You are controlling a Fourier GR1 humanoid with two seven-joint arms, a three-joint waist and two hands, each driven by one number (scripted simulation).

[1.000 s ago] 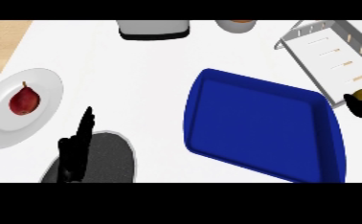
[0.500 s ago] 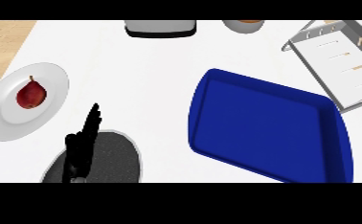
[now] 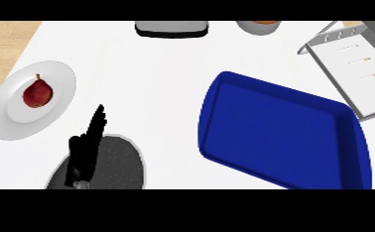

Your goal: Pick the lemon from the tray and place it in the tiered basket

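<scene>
1. Left hand (image 3: 86, 149) is seen at the lower left of the head view, black, with its fingers held straight and pointing up the picture; nothing is grasped by it.
2. A dark grey oval mat is seen below that hand, cut off at the lower edge.
3. The right hand is not shown, so the state of its fingers cannot be told.
4. A blue tray (image 3: 282, 132) is laid on the white counter (image 3: 154, 72) at the right, turned at a slant; only its bare blue floor is shown.
5. The lemon cannot be found in the view.
6. The tiered basket (image 3: 344, 60), of grey metal, is seen at the upper right, just beside the tray's far corner and cut by the picture's edge.
7. A white plate (image 3: 22, 112) is set at the left, with a dark red pear-shaped fruit (image 3: 36, 92) lying on it.
8. A grey and black object (image 3: 172, 28) and a round vessel (image 3: 258, 26) are cut off at the top edge.
</scene>
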